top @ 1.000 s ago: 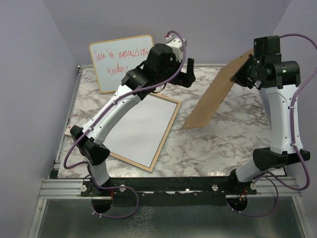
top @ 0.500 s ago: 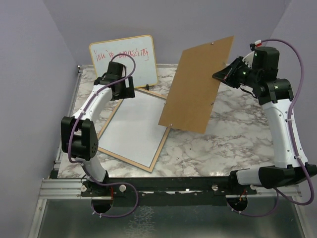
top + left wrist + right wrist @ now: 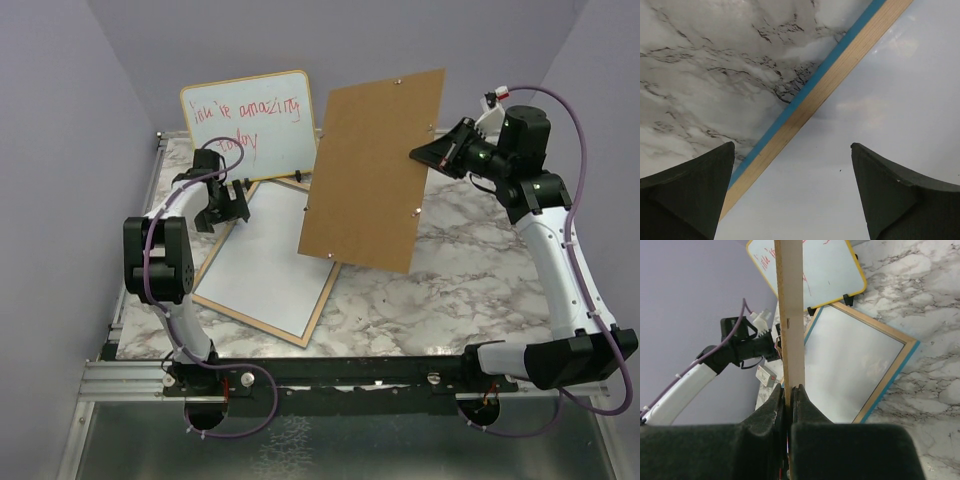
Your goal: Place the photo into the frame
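Along the near edge of the marble table point(image 3: 450, 290), you have the 2 arm bases bolted side by side, the left arm folded up tight on its own side and the right arm rising tall along the right. Just beyond the bases, on the left half of the table, the frame point(image 3: 272, 262) lies flat with its light wood face up, turned so that 1 corner points toward you. A strip of bright blue shows along its outer edge in the left wrist view, and the area inside the border reads pale and blank (pane or sheet, you cannot tell which). Your left gripper point(image 3: 791, 147) hangs just above the frame's far left side with its jaws spread wide and nothing between them. 1 finger is over the marble and the other over the pale inner area, with the wood border running between. Farther back and raised off the table, your right gripper point(image 3: 424, 156) is clamped tight on the right edge of the plain brown backing board point(image 3: 370, 170). It stands nearly upright, its lower corner over the frame's right side, contact not clear. Against the back wall leans the whiteboard point(image 3: 250, 125) with red handwriting, just behind the frame's far edge.
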